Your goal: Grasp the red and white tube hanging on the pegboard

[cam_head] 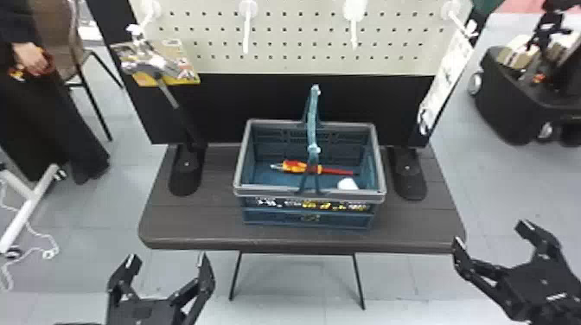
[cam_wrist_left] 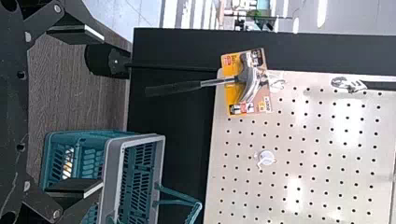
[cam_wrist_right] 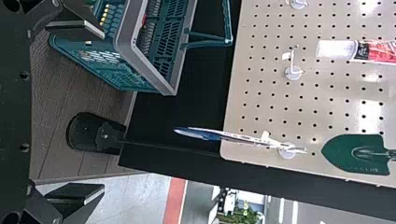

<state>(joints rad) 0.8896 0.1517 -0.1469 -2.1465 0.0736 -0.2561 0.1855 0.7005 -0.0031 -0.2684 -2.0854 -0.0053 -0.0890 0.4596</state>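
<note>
- The red and white tube [cam_wrist_right: 377,51] is hanging high on the pegboard [cam_wrist_right: 280,112], its white cap [cam_wrist_right: 337,49] pointing down toward six o'clock. A bare hook [cam_wrist_right: 293,73] is sitting below it at roughly six, and the green trowel [cam_wrist_right: 352,154] is hanging beside it at about three. Its upper end is running out of sight, so how it is hung I cannot tell.
- The right gripper [cam_head: 491,235] is standing empty beyond the table's [cam_head: 194,229] near edge, at about five o'clock from the basket [cam_head: 268,189], fingers spread wide. The left gripper [cam_head: 168,259] is waiting at about seven, also parted and holding nothing.
- A red-and-yellow tool [cam_head: 298,167] is lying in the basket, out of the way.
- The task is looking barely begun; the next move is probably calling for the right arm to be rising and reaching forward, toward eleven o'clock.
- The tube is likely being light and rather soft, giving under a squeeze, with a smooth, slightly slippery skin; the cap is probably being stiffer.
- The best hold is seeming to be across the lower body, just above the cap, pinching evenly and gently.
- Too hard a grip could be denting it; a push from six could be setting it swinging, and a stray finger could be catching the trowel.
</note>
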